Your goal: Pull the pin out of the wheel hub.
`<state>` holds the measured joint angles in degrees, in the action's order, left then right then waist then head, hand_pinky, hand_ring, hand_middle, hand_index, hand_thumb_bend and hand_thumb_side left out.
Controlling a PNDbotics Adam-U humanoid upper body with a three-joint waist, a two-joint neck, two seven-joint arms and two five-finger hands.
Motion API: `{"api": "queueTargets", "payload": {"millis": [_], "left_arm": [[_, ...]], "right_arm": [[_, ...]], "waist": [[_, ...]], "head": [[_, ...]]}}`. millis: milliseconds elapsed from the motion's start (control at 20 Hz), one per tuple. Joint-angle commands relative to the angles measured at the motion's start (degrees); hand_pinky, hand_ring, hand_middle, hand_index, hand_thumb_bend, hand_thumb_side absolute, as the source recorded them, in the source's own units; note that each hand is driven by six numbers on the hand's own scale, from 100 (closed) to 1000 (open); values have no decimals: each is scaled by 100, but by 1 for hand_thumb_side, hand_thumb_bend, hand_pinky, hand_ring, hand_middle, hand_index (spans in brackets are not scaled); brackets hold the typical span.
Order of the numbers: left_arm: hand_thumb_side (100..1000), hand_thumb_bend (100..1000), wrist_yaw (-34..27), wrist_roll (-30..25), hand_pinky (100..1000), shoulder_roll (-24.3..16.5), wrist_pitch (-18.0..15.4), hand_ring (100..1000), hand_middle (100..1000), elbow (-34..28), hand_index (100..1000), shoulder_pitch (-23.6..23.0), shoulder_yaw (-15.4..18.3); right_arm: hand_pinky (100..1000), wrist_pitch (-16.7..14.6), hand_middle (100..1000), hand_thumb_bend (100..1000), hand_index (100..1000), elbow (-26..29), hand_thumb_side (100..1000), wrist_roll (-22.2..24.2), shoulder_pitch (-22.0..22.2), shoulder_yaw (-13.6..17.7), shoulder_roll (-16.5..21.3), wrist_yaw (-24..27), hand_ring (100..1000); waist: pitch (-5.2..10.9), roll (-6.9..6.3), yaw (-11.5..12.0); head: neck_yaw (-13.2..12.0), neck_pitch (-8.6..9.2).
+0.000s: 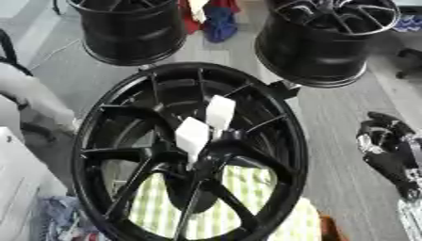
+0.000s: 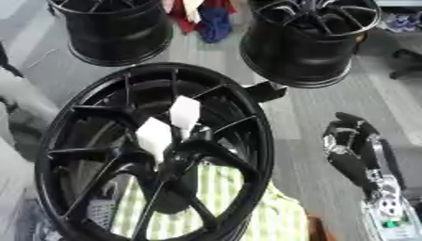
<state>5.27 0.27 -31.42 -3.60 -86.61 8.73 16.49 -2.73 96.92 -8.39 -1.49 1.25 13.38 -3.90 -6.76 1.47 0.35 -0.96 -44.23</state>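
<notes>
A large black wheel hub [image 1: 92, 136] stands tilted in the middle of the view, its spokes meeting at the centre. Two white flat-ended pins rise from that centre, side by side: the taller pin [image 1: 220, 112] behind and the nearer pin [image 1: 191, 135] to its left. My right hand [image 2: 349, 141] hangs at the right, well apart from the wheel's rim, fingers relaxed and slightly bent, holding nothing. My left hand shows in neither view.
Two more black wheels stand at the back, one at the left [image 1: 132, 33] and one at the right [image 1: 326, 44]. Red and blue cloth [image 1: 216, 21] lies between them. A green-and-white checked cloth [image 1: 247, 188] lies under the hub. A white object [image 1: 16, 183] fills the left edge.
</notes>
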Motion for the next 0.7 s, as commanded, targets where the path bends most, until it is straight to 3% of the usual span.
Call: {"api": "queueTargets", "payload": {"millis": [50, 350, 700], "left_arm": [[292, 306, -308, 305, 577, 313, 182, 608, 645, -460, 768, 9, 56], [286, 299, -428, 683, 574, 1151, 370, 603, 637, -930, 765, -69, -229], [284, 297, -341, 694, 573, 1410, 489, 600, 631, -1105, 762, -47, -307]], "right_arm": [[678, -2, 653, 100, 792, 87, 214, -10, -44, 37, 58, 12, 596], [678, -10, 653, 100, 792, 89, 213, 4, -58, 19, 82, 11, 596], [678, -9, 653, 100, 792, 96, 212, 1, -49, 26, 87, 7, 596]], "waist": [[47, -33, 11], [56, -79, 45], [63, -78, 60]], "head": [[15, 24], [47, 22], [56, 14]]}}
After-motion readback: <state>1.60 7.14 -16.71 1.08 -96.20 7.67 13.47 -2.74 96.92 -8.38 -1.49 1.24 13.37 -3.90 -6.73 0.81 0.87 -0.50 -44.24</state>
